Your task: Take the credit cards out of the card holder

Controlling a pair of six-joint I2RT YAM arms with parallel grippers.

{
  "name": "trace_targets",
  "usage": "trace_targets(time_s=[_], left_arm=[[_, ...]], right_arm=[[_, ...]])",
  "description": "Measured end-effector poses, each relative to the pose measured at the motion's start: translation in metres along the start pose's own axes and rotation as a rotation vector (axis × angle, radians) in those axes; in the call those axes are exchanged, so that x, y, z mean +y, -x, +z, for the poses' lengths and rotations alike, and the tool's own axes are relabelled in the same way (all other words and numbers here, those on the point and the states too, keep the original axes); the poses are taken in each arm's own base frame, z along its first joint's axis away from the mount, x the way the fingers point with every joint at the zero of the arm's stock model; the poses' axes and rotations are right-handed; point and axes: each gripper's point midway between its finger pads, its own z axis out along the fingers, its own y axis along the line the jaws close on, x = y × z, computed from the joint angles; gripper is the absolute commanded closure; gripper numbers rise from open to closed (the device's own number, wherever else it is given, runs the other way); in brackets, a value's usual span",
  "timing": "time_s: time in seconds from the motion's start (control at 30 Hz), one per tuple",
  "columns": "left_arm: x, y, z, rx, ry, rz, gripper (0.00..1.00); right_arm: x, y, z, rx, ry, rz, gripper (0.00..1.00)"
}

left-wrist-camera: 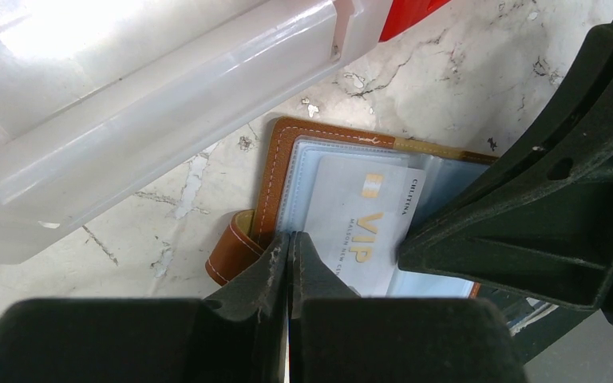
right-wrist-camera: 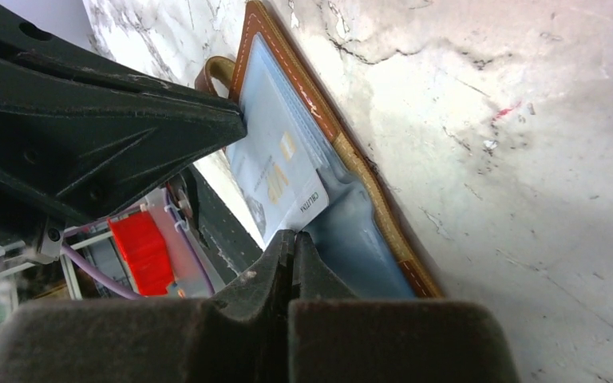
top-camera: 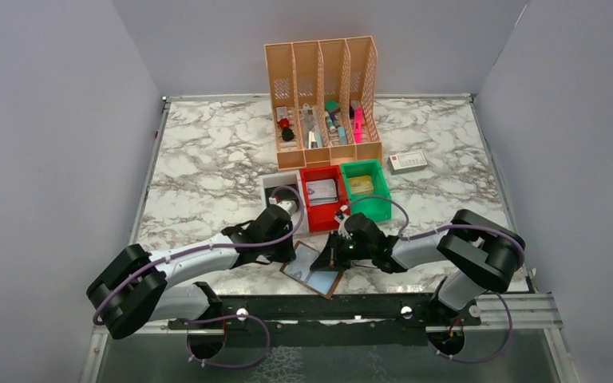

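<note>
Holder (top-camera: 313,270) lies open on the worktop (top-camera: 207,167), low centre of the overhead frame, with the VIP card (left-wrist-camera: 351,215) showing inside. My left fingers (left-wrist-camera: 275,263) are pressed shut at the holder's left edge. My right fingers (right-wrist-camera: 307,259) are shut at the card's corner, but I can't tell if they truly grip it. The risk is that a thin bite slips off, or the holder drags along if my left hold gives.
</note>
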Motion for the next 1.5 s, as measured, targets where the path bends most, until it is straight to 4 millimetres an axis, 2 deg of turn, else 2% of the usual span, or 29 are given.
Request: trace_targets(time_s=[0.2,0.37,0.73,1.0,1.13,1.23,1.43,1.5], left_arm=[[0.000,0.000,0.000,0.001,0.001,-0.002,0.96],[-0.001,0.001,0.001,0.005,0.004,-0.002,0.96],[-0.004,0.002,0.003,0.022,0.004,-0.001,0.99],[-0.004,0.002,0.003,0.022,0.003,0.000,1.00],[-0.004,0.002,0.003,0.022,0.002,0.000,1.00],[-0.004,0.002,0.003,0.023,0.002,0.000,1.00],[-0.004,0.001,0.003,0.025,-0.001,-0.001,1.00],[-0.004,0.001,0.003,0.025,-0.001,-0.001,1.00]], right_arm=[[-0.002,-0.002,-0.008,0.004,0.005,0.006,0.99],[-0.012,-0.007,-0.020,0.004,-0.023,0.033,0.98],[-0.006,-0.001,-0.017,-0.014,0.008,0.041,0.70],[0.003,0.010,-0.001,-0.012,0.012,0.029,0.64],[0.003,0.011,0.001,-0.012,0.014,0.029,0.65],[0.004,0.011,0.003,-0.014,0.023,0.030,0.69],[0.003,0.013,0.004,-0.025,0.020,0.029,0.92],[0.002,0.014,0.004,-0.029,0.018,0.029,0.96]])
